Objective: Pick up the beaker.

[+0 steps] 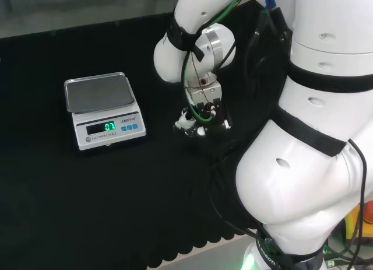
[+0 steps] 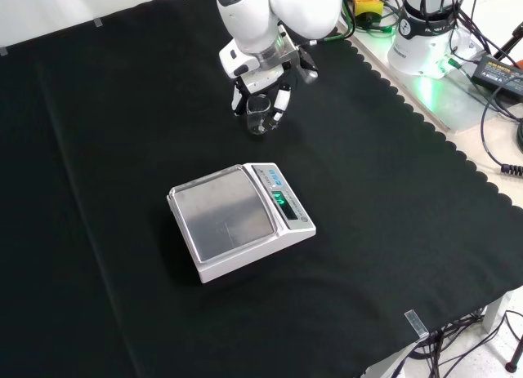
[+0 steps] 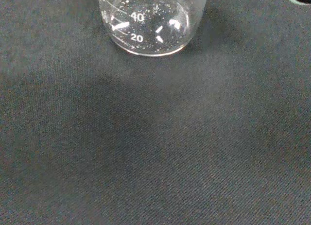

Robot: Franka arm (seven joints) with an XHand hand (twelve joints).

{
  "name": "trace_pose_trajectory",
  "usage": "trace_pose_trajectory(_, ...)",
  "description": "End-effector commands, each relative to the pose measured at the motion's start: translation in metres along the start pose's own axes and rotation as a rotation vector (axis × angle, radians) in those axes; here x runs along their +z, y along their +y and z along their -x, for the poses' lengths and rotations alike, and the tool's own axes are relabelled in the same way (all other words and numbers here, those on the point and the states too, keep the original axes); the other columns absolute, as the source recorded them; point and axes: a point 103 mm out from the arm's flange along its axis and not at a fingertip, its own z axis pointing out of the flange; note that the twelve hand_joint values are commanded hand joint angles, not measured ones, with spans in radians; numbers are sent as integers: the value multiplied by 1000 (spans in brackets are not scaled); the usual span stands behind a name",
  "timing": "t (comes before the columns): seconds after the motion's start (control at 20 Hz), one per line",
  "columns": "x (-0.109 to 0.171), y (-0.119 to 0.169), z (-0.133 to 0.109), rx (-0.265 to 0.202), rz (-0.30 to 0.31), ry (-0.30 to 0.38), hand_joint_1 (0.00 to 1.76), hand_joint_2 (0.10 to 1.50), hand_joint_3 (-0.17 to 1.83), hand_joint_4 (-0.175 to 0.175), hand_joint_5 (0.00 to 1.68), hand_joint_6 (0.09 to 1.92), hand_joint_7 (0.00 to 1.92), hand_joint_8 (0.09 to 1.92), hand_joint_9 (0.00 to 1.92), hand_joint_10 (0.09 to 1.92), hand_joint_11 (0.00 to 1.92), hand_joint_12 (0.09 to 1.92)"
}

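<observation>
Clear glass beaker (image 2: 259, 117) stands upright on the black cloth of the table (image 2: 122, 108), beyond the electronic scale (image 2: 241, 221) in the front view. Hand (image 2: 260, 91) sits over it, fingers down either side, apparently not yet closed. Risk: slick glass slips or tips if fingers close unevenly.

The beaker (image 3: 148, 21) is clear and glossy, with white printed marks and bright glints. The cloth (image 3: 155, 147) over the counter is matt black with a fine woven rib. The scale (image 2: 242, 221) has a smooth white plastic body and a dull brushed metal pan. The robot hand (image 2: 261, 88) looks like glossy black and white plastic.
</observation>
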Motion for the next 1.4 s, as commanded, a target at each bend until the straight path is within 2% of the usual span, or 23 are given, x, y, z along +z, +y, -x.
trace_pose_trajectory(0.05, -18, -2, -1, -63, 71, -60, 1131, 1014, 100, -87, 1087, 820, 1479, 577, 1915, 204, 1790, 633)
trace_pose_trajectory(0.25, -42, -5, 9, -75, 79, -16, 1170, 1025, 35, -145, 1144, 742, 1553, 480, 1920, 236, 1822, 604)
trace_pose_trajectory(0.45, -83, -15, 23, -88, 84, 30, 1185, 1015, 28, -172, 1181, 685, 1585, 439, 1920, 266, 1832, 595)
trace_pose_trajectory(0.7, -141, -39, 39, -104, 121, 88, 1192, 999, 37, -175, 1212, 637, 1616, 401, 1920, 294, 1804, 581)
trace_pose_trajectory(0.9, -175, -55, 43, -152, 138, 106, 1195, 986, 54, -175, 1226, 614, 1638, 377, 1920, 311, 1780, 576)
trace_pose_trajectory(1.0, -186, -59, 41, -187, 134, 105, 1195, 980, 62, -175, 1231, 607, 1648, 368, 1920, 319, 1769, 574)
trace_pose_trajectory(1.1, -192, -61, 40, -202, 120, 106, 1196, 977, 66, -175, 1234, 604, 1652, 364, 1920, 324, 1762, 572)
trace_pose_trajectory(1.3, -198, -61, 41, -193, 118, 145, 1198, 972, 74, -175, 1237, 600, 1657, 360, 1920, 327, 1753, 571)
trace_pose_trajectory(1.4, -200, -62, 46, -182, 126, 210, 1198, 969, 79, -175, 1238, 598, 1659, 358, 1920, 328, 1749, 571)
